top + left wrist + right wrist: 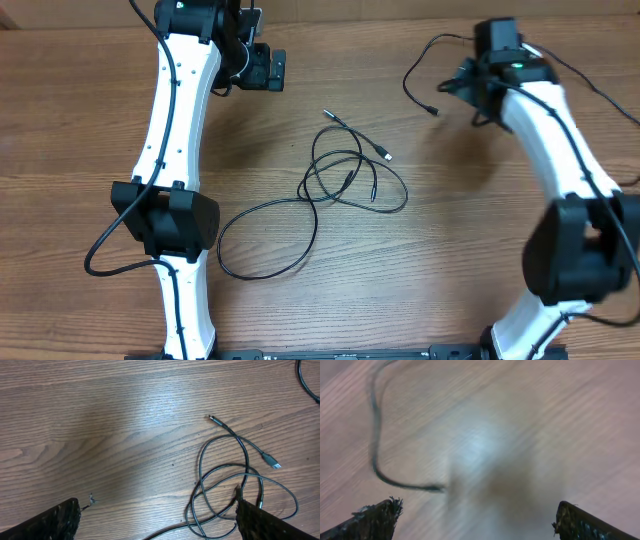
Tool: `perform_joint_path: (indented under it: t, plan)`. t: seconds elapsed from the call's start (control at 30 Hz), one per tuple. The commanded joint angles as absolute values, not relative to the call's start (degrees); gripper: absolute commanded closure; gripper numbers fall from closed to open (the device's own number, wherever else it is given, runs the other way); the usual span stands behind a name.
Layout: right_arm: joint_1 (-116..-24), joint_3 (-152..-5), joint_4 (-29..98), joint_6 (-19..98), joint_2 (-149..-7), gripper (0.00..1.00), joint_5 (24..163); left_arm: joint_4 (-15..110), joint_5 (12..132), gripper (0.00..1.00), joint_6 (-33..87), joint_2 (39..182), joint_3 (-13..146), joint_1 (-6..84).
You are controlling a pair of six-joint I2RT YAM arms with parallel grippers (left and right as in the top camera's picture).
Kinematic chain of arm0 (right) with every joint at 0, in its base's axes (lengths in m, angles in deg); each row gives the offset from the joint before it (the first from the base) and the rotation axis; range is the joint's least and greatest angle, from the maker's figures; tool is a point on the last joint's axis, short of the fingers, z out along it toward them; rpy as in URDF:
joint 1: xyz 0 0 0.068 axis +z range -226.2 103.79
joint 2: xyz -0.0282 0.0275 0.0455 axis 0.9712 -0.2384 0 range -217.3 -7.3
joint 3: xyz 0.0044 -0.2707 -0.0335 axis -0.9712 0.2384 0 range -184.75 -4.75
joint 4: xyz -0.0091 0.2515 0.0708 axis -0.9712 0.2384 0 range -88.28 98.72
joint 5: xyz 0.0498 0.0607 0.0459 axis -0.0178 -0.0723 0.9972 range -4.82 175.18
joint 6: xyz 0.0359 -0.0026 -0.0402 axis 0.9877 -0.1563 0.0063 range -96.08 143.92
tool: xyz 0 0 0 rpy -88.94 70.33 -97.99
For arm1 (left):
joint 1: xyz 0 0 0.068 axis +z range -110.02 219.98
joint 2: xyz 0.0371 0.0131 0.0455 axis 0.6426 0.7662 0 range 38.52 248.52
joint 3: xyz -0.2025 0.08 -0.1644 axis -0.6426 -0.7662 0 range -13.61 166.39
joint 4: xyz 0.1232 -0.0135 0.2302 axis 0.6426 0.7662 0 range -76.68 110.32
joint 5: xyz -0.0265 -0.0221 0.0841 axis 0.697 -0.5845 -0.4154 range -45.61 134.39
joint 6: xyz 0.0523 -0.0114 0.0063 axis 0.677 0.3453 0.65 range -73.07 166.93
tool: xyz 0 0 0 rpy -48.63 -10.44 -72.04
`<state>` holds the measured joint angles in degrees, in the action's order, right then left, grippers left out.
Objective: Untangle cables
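A tangle of thin black cables [345, 175] lies mid-table, with one long loop [265, 240] trailing toward the front left. In the left wrist view the same cables [225, 485] show overlapping loops and a silver-tipped plug [272, 461]. My left gripper [264, 67] hovers at the back left, away from the tangle, open and empty [160, 525]. A separate cable [418, 72] curves beside my right gripper [466, 90], its plug end [432, 108] lying free. The blurred right wrist view shows that cable [375, 435] ahead of the open, empty right gripper [477, 522].
Wooden table [90, 120] all around. The white left arm [175, 150] stands along the left side and the white right arm [560, 170] along the right. The separate cable [590, 85] runs off at the back right.
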<state>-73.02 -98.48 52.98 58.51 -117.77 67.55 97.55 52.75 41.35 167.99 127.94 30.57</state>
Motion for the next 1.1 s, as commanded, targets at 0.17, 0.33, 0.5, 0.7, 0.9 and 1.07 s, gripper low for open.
perform_joint_path:
  t: [0.17, 0.33, 0.5, 0.7, 0.9, 1.07]
  plan:
    - [-86.01, -98.87, 64.0, 60.34, -115.78, 0.0, 65.94, 97.46, 53.21, 0.0, 42.66, 168.54, 127.83, 30.18]
    - [-94.51, -98.87, 64.04, 59.4, -116.02, 0.0, 69.54, 97.42, 53.21, 0.0, 42.66, 168.54, 127.83, 30.18]
    - [-101.99, -98.87, 63.87, 59.43, -116.66, 0.0, 72.41, 97.42, 53.19, 0.01, 42.66, 168.54, 127.83, 30.18]
    - [-107.8, -98.85, 63.98, 59.38, -120.68, 0.0, 72.36, 97.42, 53.19, 0.0, 42.66, 168.54, 127.83, 30.2]
    - [-108.91, -98.85, 61.46, 57.61, -125.25, 0.0, 72.36, 97.42, 53.21, 0.0, 42.66, 168.54, 127.83, 30.18]
    - [-108.98, -98.85, 57.92, 56.8, -128.5, 0.0, 72.19, 97.42, 53.19, 0.0, 42.66, 168.54, 127.83, 30.2]
